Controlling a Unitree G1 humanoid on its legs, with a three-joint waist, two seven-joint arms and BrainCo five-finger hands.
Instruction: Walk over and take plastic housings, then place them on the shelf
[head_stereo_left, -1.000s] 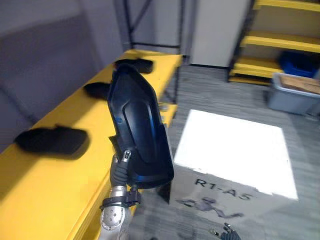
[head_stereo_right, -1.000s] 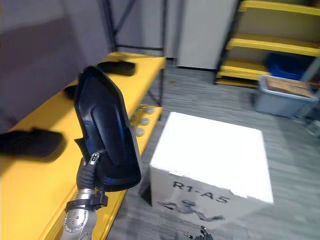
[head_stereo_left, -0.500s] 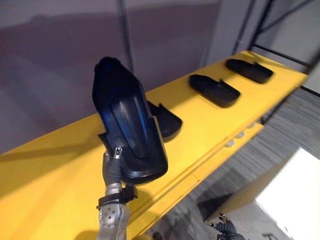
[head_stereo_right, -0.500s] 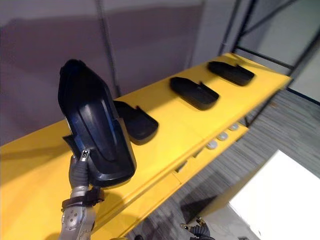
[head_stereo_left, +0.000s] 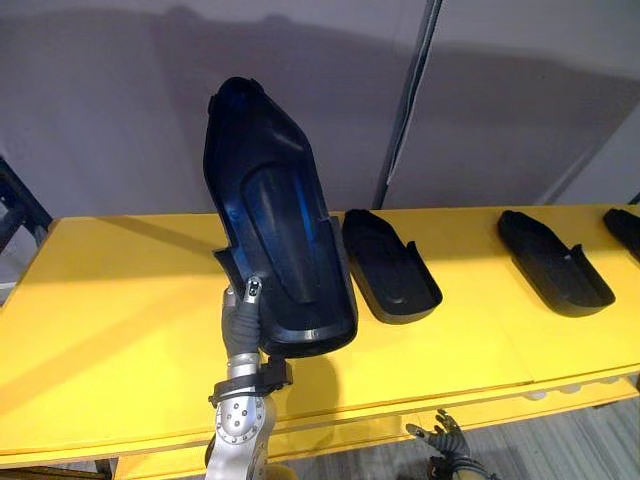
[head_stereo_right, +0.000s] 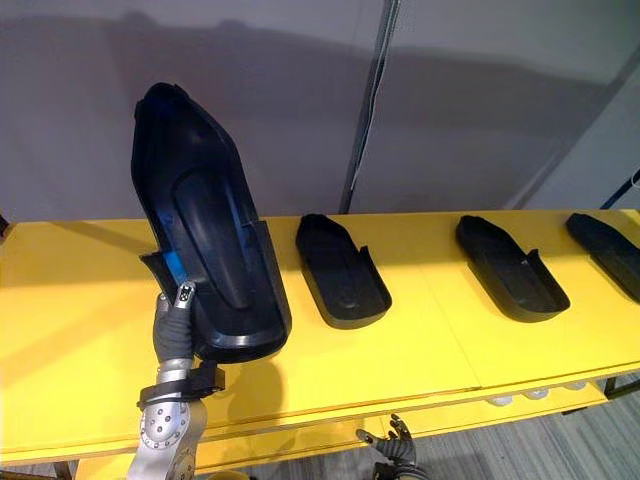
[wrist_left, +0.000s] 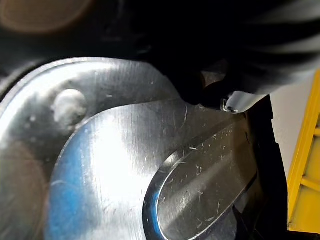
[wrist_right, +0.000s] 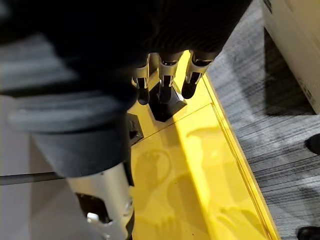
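View swung to face yellow shelf (head_stereo_left: 120, 300); left hand (head_stereo_left: 241, 322) clamps upright glossy dark housing (head_stereo_left: 270, 230) at base; right hand (head_stereo_left: 446, 438) fingers loose.

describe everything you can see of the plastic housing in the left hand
The held housing is a long shell of dark, glossy plastic with a bluish sheen, fine scratches showing in the left wrist view. It narrows toward one end, rounds off at the wider end, and has an oblong moulded panel down its middle. It stands nearly upright, narrow end up, over the yellow shelf. The left hand grips its lower edge, fingers curled onto it; nothing else appears to touch it.
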